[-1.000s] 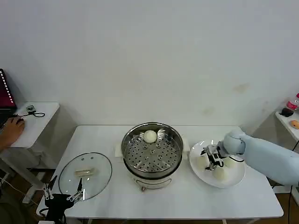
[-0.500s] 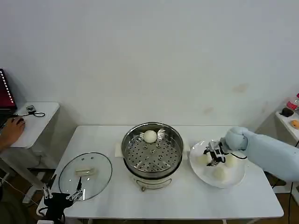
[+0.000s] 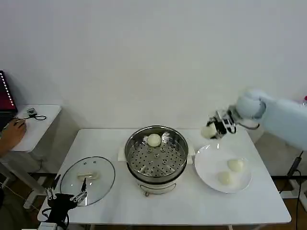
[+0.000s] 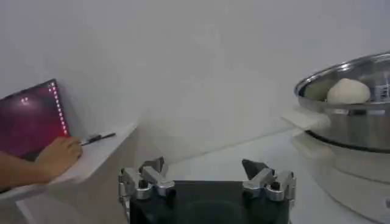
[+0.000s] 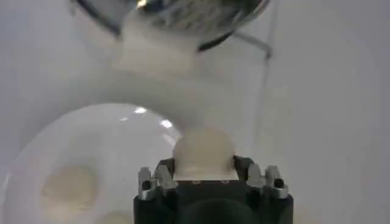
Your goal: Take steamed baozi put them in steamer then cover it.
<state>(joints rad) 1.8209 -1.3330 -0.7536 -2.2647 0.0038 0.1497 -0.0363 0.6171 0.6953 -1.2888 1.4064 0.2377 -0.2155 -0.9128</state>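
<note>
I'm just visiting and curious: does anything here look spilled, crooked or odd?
Nothing stands out. One baozi sits in the steamer, two rest on the plate, the right gripper holds one in the air, and the lid lies flat by the left gripper.

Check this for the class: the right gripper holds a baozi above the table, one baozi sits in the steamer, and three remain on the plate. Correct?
Not quite. The head view shows two baozi on the plate, not three. The right gripper does hold a baozi aloft, and one baozi sits in the steamer.
</note>
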